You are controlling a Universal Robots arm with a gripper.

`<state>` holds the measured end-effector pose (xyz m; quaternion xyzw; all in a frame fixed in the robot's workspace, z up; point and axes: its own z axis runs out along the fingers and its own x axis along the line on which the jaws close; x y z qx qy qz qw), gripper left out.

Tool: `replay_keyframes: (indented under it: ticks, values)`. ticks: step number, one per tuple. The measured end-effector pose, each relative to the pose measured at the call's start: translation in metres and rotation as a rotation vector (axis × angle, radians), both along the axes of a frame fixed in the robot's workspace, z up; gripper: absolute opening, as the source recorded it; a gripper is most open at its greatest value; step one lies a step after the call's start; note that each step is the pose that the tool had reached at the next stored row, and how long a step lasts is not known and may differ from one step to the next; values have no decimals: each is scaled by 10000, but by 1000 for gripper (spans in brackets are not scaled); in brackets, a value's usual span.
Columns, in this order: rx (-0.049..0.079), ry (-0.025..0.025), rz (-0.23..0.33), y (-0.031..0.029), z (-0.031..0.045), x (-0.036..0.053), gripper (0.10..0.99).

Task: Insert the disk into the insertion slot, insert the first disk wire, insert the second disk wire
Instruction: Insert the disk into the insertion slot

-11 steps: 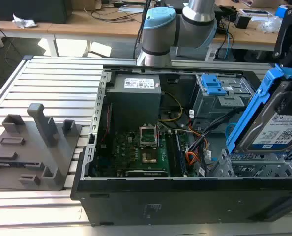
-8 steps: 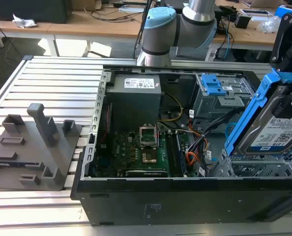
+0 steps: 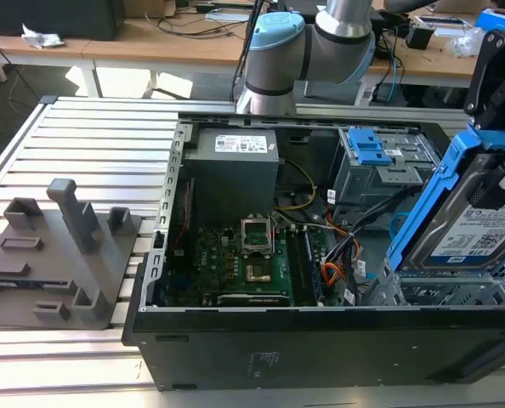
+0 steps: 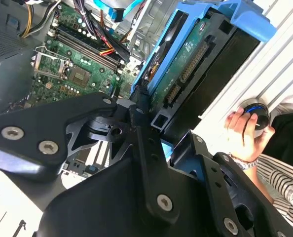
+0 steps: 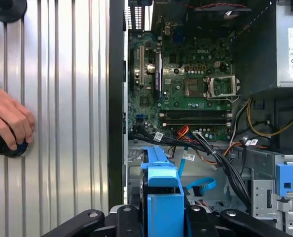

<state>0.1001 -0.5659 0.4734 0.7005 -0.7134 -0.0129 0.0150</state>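
Gripper (image 5: 164, 219) jaws were closed on the disk (image 3: 478, 225), clamping the blue carrier (image 3: 431, 200) at one end, presumably to leave the drive's body free to enter a bay. The disk hung tilted just above the insertion slot (image 3: 444, 293) at the exterior view's right, not yet inside it (no wire judged seated either). Loose orange data cables (image 3: 331, 274) lay beside the motherboard (image 3: 244, 255). Farther off, a person's hand (image 5: 8, 121) rested on a black knob (image 5: 3, 148) on the slatted table (image 5: 62, 98), apparently standing by.

Exterior view: elevated, oblique onto open case (image 3: 320, 353). Both wrist views: close, sharing motherboard (image 4: 72, 69) (image 5: 186, 94), disk (image 4: 188, 61) (image 5: 164, 197).
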Motion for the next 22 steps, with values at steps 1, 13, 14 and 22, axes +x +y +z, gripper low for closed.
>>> replay_keyframes:
  ticks: [1,13,14,22]
  values:
    - [1,0,0,0,-6,0,365]
    - [2,-1,1,9,-110,36,365]
    - [0,0,1,21,-113,49,365]
    - [0,17,1,95,-179,205,365]
